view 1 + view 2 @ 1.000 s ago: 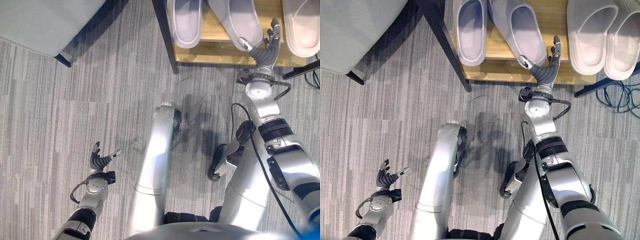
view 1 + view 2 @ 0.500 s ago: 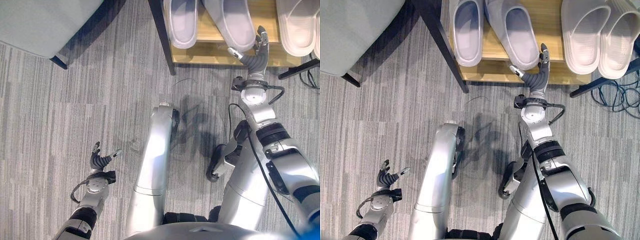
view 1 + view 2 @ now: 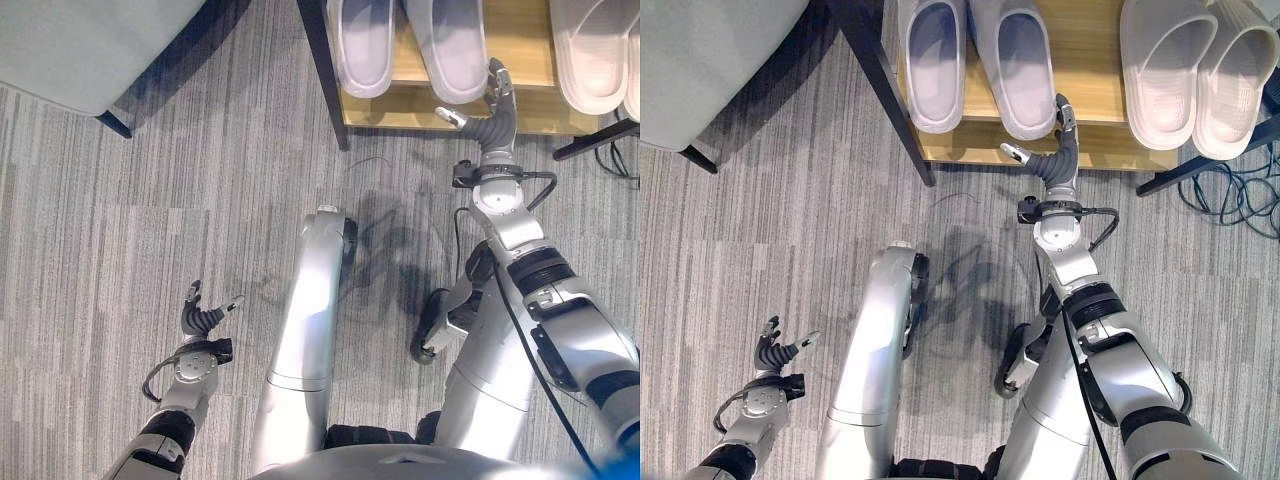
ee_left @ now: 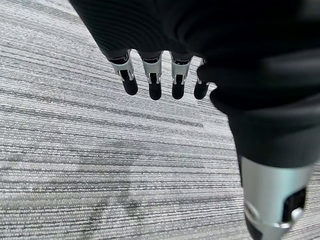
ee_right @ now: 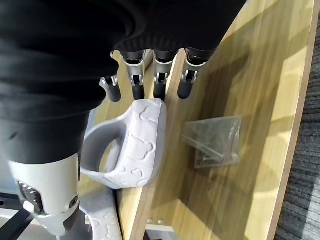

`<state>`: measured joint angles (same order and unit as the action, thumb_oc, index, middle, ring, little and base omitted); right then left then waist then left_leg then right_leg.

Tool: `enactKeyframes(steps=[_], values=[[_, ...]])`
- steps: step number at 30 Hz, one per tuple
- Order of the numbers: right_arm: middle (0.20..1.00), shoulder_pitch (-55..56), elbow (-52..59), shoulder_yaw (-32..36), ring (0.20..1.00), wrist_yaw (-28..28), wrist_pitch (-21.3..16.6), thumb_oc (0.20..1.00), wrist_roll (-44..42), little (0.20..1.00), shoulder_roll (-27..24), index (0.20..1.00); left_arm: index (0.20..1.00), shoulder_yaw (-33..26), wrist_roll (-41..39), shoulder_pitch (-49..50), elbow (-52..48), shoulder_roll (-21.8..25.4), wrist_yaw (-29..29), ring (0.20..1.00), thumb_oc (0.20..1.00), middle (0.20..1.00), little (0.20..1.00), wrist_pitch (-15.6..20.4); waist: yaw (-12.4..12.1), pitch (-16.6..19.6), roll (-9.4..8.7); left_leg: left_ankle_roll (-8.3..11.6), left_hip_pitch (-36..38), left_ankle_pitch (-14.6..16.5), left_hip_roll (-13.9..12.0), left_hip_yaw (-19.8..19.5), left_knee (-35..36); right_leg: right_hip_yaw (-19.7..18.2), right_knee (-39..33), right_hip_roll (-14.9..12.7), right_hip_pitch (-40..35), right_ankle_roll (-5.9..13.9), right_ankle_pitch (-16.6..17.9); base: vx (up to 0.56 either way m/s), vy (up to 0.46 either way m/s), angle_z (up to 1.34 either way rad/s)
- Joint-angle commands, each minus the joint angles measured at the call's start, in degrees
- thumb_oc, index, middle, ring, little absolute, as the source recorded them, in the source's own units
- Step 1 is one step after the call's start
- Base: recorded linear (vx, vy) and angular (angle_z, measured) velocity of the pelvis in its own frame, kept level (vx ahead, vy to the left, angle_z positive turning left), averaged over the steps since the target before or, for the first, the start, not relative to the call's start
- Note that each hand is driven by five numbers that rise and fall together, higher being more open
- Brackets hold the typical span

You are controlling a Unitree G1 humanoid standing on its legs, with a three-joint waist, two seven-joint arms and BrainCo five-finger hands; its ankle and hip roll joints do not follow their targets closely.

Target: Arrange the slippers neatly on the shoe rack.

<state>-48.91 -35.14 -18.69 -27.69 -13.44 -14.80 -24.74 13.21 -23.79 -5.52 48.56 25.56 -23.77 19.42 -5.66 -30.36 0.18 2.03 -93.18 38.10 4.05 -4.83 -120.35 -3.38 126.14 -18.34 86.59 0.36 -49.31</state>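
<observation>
You're looking at silver-grey arms; each ends in a dark ribbed wrist cover and silver, dark-tipped fingers: the right hand (image 3: 1054, 160) and the left hand (image 3: 203, 321). Black bands ring the forearms.

Matt, rubbery lilac slippers (image 3: 1025, 70) sit on a smooth wooden shoe rack (image 3: 1090, 60) above coarse grey carpet (image 3: 770, 230).

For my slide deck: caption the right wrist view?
Right hand, fingers straight, beside a lavender slipper on the wooden shoe rack.
</observation>
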Motion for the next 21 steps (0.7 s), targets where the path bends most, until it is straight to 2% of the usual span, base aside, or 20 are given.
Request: enactKeyframes(steps=[1,11,21], values=[[1.0,-1.6,4.7,-1.3,1.0,1.6,-3.0,1.0,0.9,1.0,0.5,1.0,1.0,-0.2,0.7,1.3,2.7,0.5,-1.3,1.0,1.0,1.0,1.0,1.6,-2.0,0.6,-1.4,4.39,3.2,6.6,1.4,-7.8,-1.7,-6.6,4.3,-1.9,-2.2,2.06,8.4,0.0,0.0,0.0],[1.0,-1.1,5.9,-4.3,1.0,5.0,-3.1,1.0,0.4,1.0,0.7,1.0,1.0,-0.4,1.0,0.9,2.9,0.4,-1.0,1.0,1.0,1.0,1.0,1.6,-1.9,0.6,-1.61,4.65,3.2,6.5,1.4,-7.9,-1.7,-6.6,4.3,-2.1,-2.4,2.29,8.5,0.0,0.0,0.0],[1.0,-0.9,6.6,-4.3,1.0,5.7,-3.3,1.0,-0.2,1.0,0.4,1.0,1.0,-0.5,1.2,0.8,3.6,0.3,-0.8,1.0,1.0,1.0,1.0,1.5,-1.9,0.6,-1.73,4.76,3.2,6.5,1.4,-8.1,-1.7,-6.5,4.0,-2.2,-2.7,2.51,8.9,0.0,0.0,0.0]])
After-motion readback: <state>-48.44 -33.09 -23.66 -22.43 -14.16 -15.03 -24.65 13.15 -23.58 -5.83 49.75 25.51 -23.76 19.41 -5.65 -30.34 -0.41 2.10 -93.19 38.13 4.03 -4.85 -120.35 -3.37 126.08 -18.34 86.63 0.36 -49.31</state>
